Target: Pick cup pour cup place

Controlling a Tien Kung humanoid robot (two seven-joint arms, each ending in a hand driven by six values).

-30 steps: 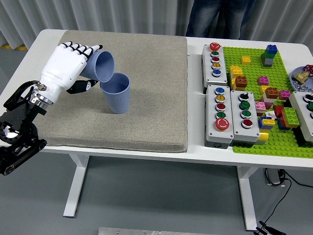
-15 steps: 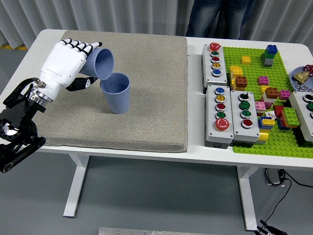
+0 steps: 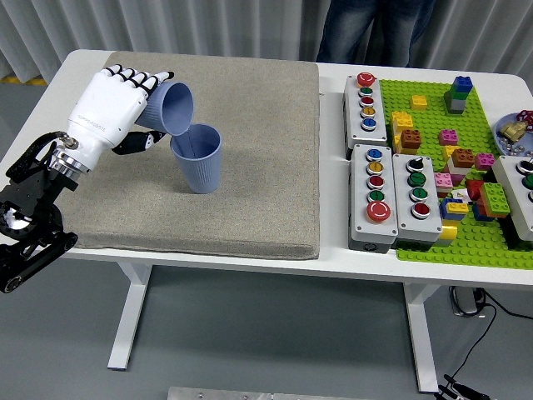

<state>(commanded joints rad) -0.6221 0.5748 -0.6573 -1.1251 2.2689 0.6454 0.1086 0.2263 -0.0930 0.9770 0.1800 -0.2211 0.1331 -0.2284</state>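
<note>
Held cup: a blue ribbed plastic cup point(image 3: 172, 108), tipped on its side with the mouth facing right and down, over the left part of the mat.
Standing cup: a second blue ribbed plastic cup point(image 3: 198, 158), upright on the mat, directly under the tipped cup's lip; the two rims look to be touching or nearly so.
Left hand: the white five-fingered robot hand with black joints point(image 3: 112, 108) has its fingers wrapped around the tipped cup; it comes in from the left edge on a black arm.
Mat: a grey-beige felt pad point(image 3: 250, 167) covering the left and middle of the white table point(image 3: 333, 258).
Right side: grey boxes with coloured push buttons point(image 3: 375, 192), and beyond them a green studded baseplate point(image 3: 433, 83) carrying loose coloured bricks.
Far edge: a person in dark blue trousers point(image 3: 375, 29) stands behind the table.
</note>
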